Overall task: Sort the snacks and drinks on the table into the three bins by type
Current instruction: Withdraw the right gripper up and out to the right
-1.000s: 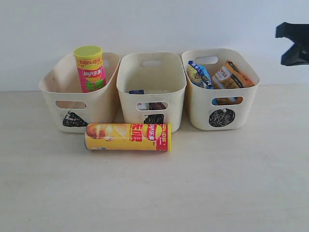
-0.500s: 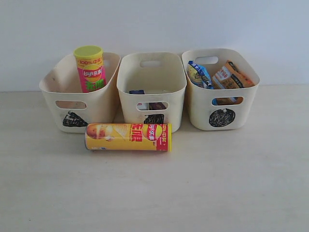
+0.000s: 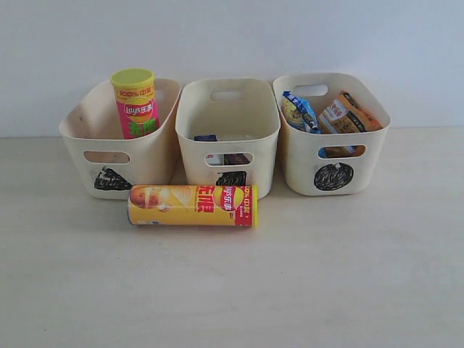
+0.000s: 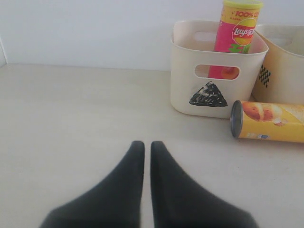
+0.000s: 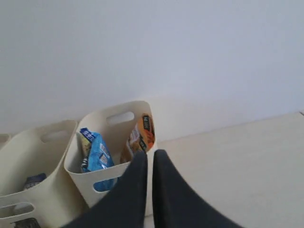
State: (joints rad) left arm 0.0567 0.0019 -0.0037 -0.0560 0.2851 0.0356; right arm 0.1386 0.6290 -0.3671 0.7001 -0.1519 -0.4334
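Observation:
Three cream bins stand in a row at the back of the table [image 3: 348, 275]. The left bin [image 3: 80, 145] holds the upright pink-green chip tube [image 3: 135, 103]. Two small drink cartons [image 3: 225, 156] lie low in the middle bin [image 3: 254, 130]. The right bin [image 3: 377, 145] holds the blue bag [image 3: 299, 112] and the orange bag [image 3: 348, 112]. In front of the left and middle bins the yellow chip tube [image 3: 192, 206] lies on its side. My left gripper [image 4: 147, 143] is shut and empty, well short of the left bin [image 4: 190, 95] and the yellow tube [image 4: 268, 121]. My right gripper [image 5: 150, 153] is shut and empty, well short of the right bin [image 5: 76, 175].
A plain white wall rises right behind the bins. Both grippers are outside the exterior view. Bare pale table [image 4: 71, 118] stretches in front of the bins and to either side.
A second ago a black gripper showed at the upper right edge of the exterior view; it has since left that view. The bins, tubes, bags and cartons have not moved.

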